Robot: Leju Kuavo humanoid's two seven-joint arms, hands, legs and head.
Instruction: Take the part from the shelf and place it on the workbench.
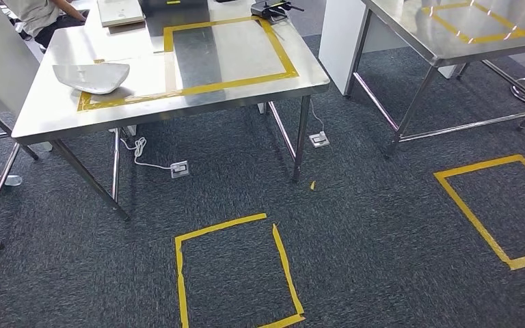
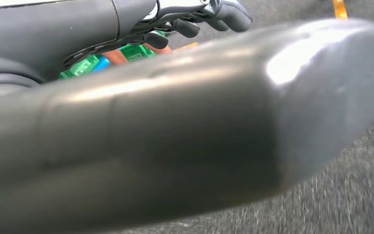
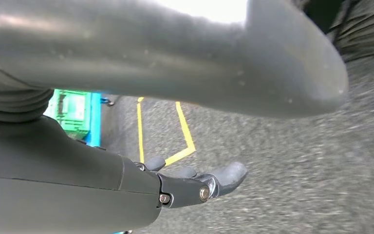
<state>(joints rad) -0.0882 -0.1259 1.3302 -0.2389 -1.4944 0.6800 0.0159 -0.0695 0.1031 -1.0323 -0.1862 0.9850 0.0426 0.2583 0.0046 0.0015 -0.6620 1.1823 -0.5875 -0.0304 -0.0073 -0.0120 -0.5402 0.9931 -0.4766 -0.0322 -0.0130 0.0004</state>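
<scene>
The white, curved, shell-like plastic part (image 1: 93,76) already lies on the stainless-steel desk (image 1: 178,102), at the corner of its yellow tape outline (image 1: 284,58), so the placing looks done. Both the left hand (image 2: 214,19) and right hand (image 3: 199,183) hang over grey carpet (image 1: 355,225), fingers loosely apart, holding nothing.

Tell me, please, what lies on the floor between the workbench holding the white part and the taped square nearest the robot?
In the head view, bare grey carpet, past a floor socket with its white cable.
</scene>
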